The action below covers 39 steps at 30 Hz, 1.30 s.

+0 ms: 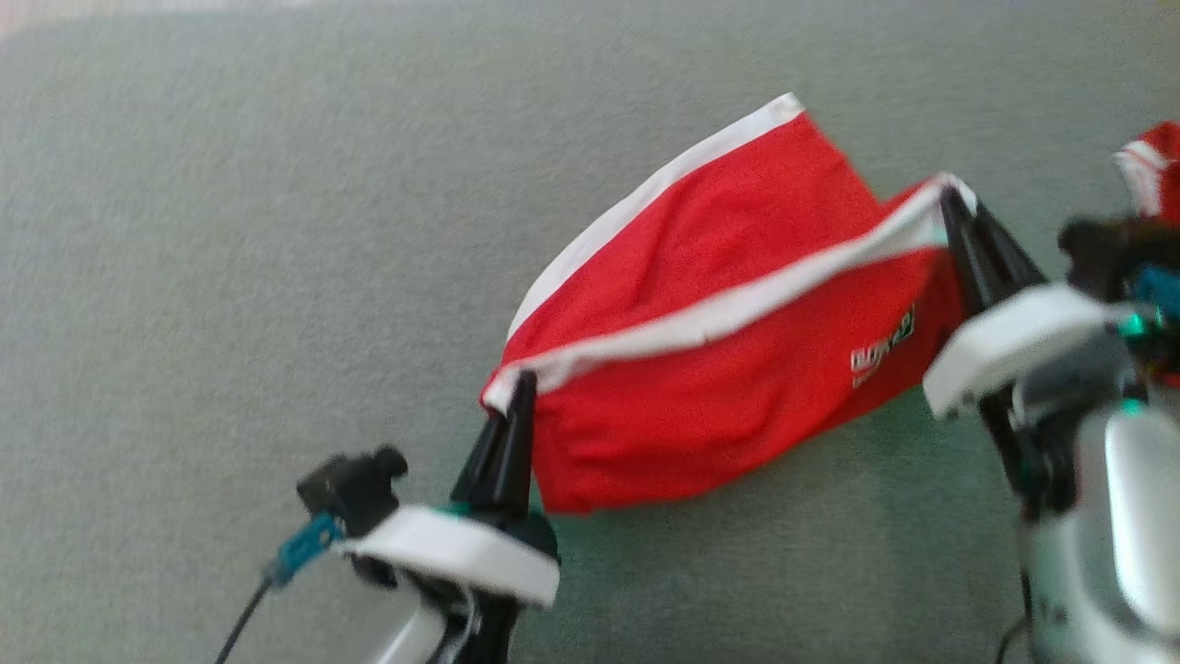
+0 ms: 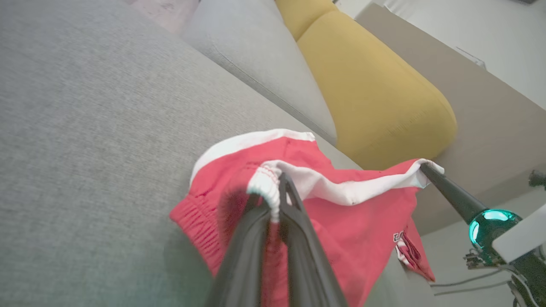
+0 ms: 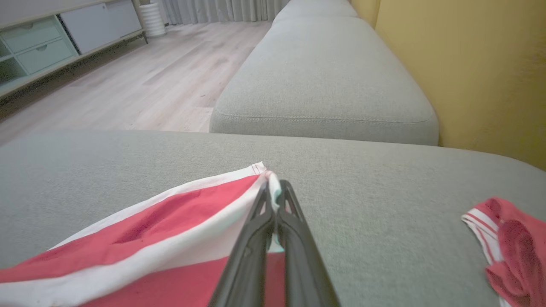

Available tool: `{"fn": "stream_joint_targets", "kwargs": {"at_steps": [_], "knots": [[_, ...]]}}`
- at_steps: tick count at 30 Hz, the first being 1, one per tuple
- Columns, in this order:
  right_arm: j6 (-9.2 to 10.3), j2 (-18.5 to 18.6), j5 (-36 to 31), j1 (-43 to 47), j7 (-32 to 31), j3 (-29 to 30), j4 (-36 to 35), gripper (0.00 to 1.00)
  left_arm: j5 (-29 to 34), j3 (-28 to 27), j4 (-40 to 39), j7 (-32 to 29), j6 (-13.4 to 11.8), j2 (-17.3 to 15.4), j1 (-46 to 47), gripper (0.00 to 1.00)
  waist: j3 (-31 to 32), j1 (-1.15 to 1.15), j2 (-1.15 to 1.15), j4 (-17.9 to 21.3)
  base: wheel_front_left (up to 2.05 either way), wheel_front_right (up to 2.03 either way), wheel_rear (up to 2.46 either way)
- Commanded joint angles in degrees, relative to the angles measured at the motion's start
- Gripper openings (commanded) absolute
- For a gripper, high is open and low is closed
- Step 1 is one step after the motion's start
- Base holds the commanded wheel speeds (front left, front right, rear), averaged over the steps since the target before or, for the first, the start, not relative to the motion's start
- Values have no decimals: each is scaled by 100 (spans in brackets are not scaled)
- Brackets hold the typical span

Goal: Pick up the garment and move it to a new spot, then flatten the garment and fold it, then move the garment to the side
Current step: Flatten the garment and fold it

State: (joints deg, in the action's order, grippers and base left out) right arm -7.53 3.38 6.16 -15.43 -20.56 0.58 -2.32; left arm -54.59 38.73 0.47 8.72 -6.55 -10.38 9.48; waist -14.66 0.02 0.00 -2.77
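The garment [image 1: 728, 369] is a pair of red shorts with white trim and a small logo, stretched above the grey sofa seat [image 1: 230, 277] between both arms. My left gripper [image 1: 522, 385] is shut on the white-edged corner at the lower left; its wrist view shows that gripper [image 2: 275, 181] pinching the gathered white band of the shorts [image 2: 341, 213]. My right gripper [image 1: 949, 198] is shut on the opposite white-trimmed corner at the upper right; its wrist view shows the right gripper [image 3: 273, 187] closed over the trim of the garment [image 3: 140, 238]. The cloth sags between the two grips.
A second red and white cloth [image 3: 507, 247] lies crumpled on the seat to the right, also at the far right edge [image 1: 1152, 166]. Yellow back cushions [image 2: 375, 89] line the sofa. Another grey seat cushion [image 3: 324, 85] and wooden floor [image 3: 128, 89] lie beyond.
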Motion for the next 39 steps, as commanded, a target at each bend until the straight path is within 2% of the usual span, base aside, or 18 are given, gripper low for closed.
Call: {"fn": "stream_joint_targets", "kwargs": {"at_steps": [1,9,18,23,24,25,26,27,28,29,33,39], "knots": [[4,90,-30,-290,-27,-127,-86,0,-70,-236,-88,65,-16,68,225,0,-209,-2,0,-207,0,0,0],[4,353,-139,-1800,-96,-321,1642,0,-401,-453,793,121,97,512,921,0,-505,-2,0,-510,0,0,0],[4,522,-283,-2969,123,-493,3241,0,-576,-297,1425,190,222,704,1557,0,-693,-2,0,-709,0,0,0],[4,570,-395,-3274,388,-504,3811,0,-635,-143,1665,182,203,731,1777,0,-729,-2,0,-749,0,0,0],[4,567,-426,-3317,472,-500,3906,2,-658,-130,1705,188,190,734,1812,0,-728,-2,0,-752,0,0,0],[4,557,-460,-3356,581,-497,3987,27,-669,-110,1742,197,174,737,1851,0,-727,-2,0,-755,0,0,0],[4,541,-479,-3389,719,-542,4054,82,-667,-88,1777,210,152,739,1888,19,-723,-2,0,-758,0,0,0],[4,530,-474,-3417,849,-588,4129,100,-643,-61,1822,223,101,740,1925,39,-716,-2,0,-758,0,0,0],[4,529,-473,-3442,931,-596,4229,100,-582,-12,1862,235,57,741,1969,77,-705,-2,0,-758,0,0,0],[4,526,-479,-3466,993,-623,4331,100,-533,31,1892,247,33,742,1998,100,-692,-2,0,-757,0,0,0],[4,514,-485,-3524,1251,-644,4664,100,-357,182,1941,247,-68,695,2024,100,-601,-2,0,-752,0,0,0],[4,497,-395,-3553,1417,-744,4936,100,-155,386,1752,73,-209,394,1861,100,-449,-2,0,-718,0,0,0]]}}
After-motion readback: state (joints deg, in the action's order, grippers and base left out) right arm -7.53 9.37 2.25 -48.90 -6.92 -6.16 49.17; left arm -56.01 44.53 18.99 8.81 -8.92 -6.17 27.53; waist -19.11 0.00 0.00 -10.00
